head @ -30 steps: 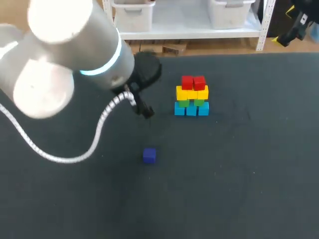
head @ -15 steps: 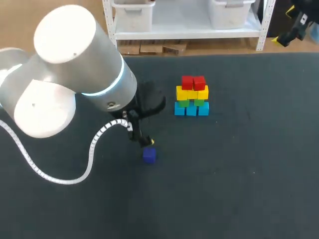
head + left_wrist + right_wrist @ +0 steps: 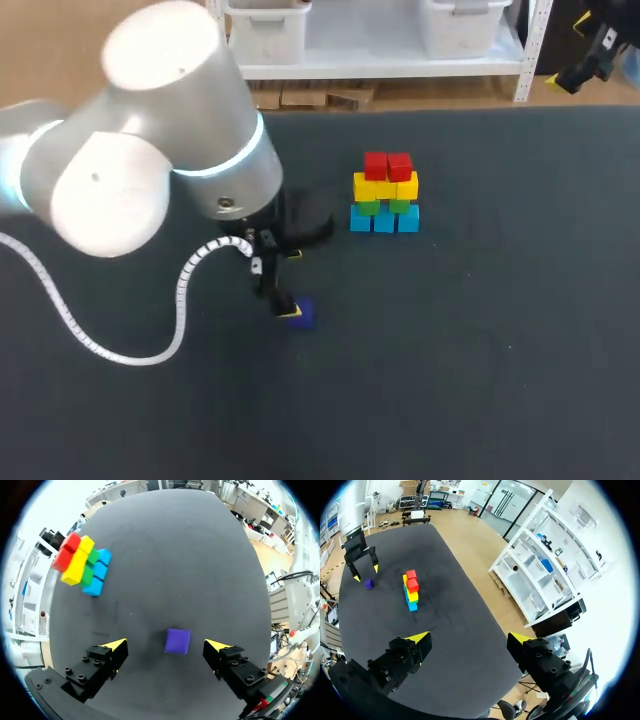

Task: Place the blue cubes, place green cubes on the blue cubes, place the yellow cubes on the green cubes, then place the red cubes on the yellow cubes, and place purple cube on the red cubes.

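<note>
A purple cube (image 3: pixel 303 314) (image 3: pixel 177 641) lies alone on the dark table (image 3: pixel 480 340). My left gripper (image 3: pixel 291 284) (image 3: pixel 166 645) hangs open right over it; the cube sits between the two yellow tips, touching neither. Behind and to the right stands the stack (image 3: pixel 385 192) (image 3: pixel 82 560): blue cubes (image 3: pixel 384 220) at the bottom, green cubes (image 3: pixel 383 206), yellow cubes (image 3: pixel 386 186), and two red cubes (image 3: pixel 387 165) on top. My right gripper (image 3: pixel 468 638) is open and empty, high and far off; from there the stack (image 3: pixel 411 590), the purple cube (image 3: pixel 368 583) and the left gripper (image 3: pixel 364 572) look small.
My left arm's big grey links (image 3: pixel 160 150) and its coiled cable (image 3: pixel 120 340) cover the table's left part. The right gripper shows small in the head view's top right corner.
My left arm has swung forward from beside the stack and brought its open gripper down over the purple cube. Cubes and stack have not moved.
</note>
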You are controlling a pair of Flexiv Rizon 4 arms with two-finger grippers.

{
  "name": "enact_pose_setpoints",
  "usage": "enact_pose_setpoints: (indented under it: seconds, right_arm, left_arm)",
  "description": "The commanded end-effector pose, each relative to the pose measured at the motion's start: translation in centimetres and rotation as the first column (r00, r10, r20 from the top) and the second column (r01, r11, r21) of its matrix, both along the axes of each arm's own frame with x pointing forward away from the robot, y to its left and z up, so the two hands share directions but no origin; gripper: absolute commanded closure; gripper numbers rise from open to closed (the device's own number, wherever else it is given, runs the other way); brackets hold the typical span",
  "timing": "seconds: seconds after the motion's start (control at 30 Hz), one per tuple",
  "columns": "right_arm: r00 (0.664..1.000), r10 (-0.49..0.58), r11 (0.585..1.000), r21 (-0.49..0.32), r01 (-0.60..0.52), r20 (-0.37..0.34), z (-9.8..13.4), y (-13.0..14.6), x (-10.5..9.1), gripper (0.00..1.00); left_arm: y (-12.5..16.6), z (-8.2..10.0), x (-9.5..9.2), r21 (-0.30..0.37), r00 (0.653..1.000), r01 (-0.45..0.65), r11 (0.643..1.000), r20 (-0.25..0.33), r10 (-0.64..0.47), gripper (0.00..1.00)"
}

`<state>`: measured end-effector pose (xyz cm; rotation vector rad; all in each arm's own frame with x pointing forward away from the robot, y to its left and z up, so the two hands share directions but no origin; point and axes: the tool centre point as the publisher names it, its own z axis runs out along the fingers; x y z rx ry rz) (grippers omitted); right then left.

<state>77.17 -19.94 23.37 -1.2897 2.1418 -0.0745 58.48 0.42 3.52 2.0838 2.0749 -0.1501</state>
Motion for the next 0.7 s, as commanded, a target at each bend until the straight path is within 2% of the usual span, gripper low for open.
enact_pose_setpoints:
  seconds: [0.03, 0.37, 0.47, 0.7]
  right_arm:
    - [1.0, -0.002, 1.0, 0.0, 0.002, 0.003, 0.0, 0.0, -0.2, 0.0]
    - [1.0, -0.002, 1.0, 0.0, 0.002, 0.003, 0.0, 0.0, -0.2, 0.0]
    - [1.0, -0.002, 1.0, 0.0, 0.002, 0.003, 0.0, 0.0, -0.2, 0.0]
    - [1.0, -0.002, 1.0, 0.0, 0.002, 0.003, 0.0, 0.0, -0.2, 0.0]
  left_arm:
    - [-1.1, -0.7, -0.2, 0.04, 0.999, 0.012, 0.999, -0.038, -0.011, 0.0]
    - [-1.0, -2.1, -2.0, 0.073, 0.998, 0.016, 0.997, -0.061, -0.011, 0.0]
    - [-0.8, -2.8, -2.0, 0.097, 0.998, 0.022, 0.995, -0.059, -0.016, 0.0]
    - [-1.2, -3.1, -1.6, 0.115, 0.999, 0.019, 0.993, -0.039, -0.015, 0.0]
